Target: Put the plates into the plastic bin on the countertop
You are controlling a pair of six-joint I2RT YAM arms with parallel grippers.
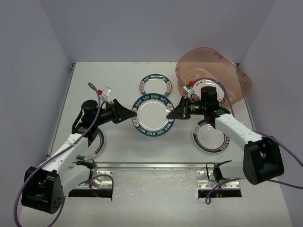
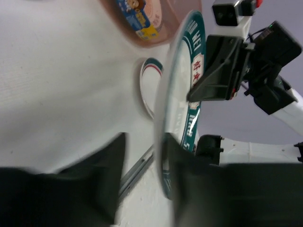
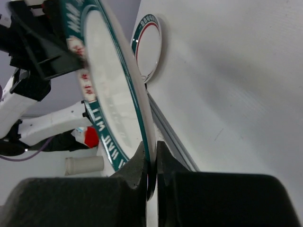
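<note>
A teal-lettered plate (image 1: 151, 116) hangs above the middle of the countertop (image 1: 109, 75), roughly flat between both grippers. My right gripper (image 1: 171, 115) is shut on its right rim; in the right wrist view the jaws (image 3: 151, 151) pinch the thin edge of the plate (image 3: 109, 85). My left gripper (image 1: 130, 115) is at the plate's left rim. In the left wrist view its jaws (image 2: 144, 142) stand apart, with the rim of the plate (image 2: 182, 94) against one finger and a gap to the other. The plastic bin (image 1: 236, 78) sits at the back right, just behind the right gripper.
A smaller teal-lettered plate (image 1: 156, 85) lies behind the held one. A red-and-green-striped plate (image 1: 211, 137) lies under the right arm, and another plate (image 1: 97, 144) under the left arm. A metal rail (image 1: 151, 165) runs along the near edge. Lavender walls enclose the countertop.
</note>
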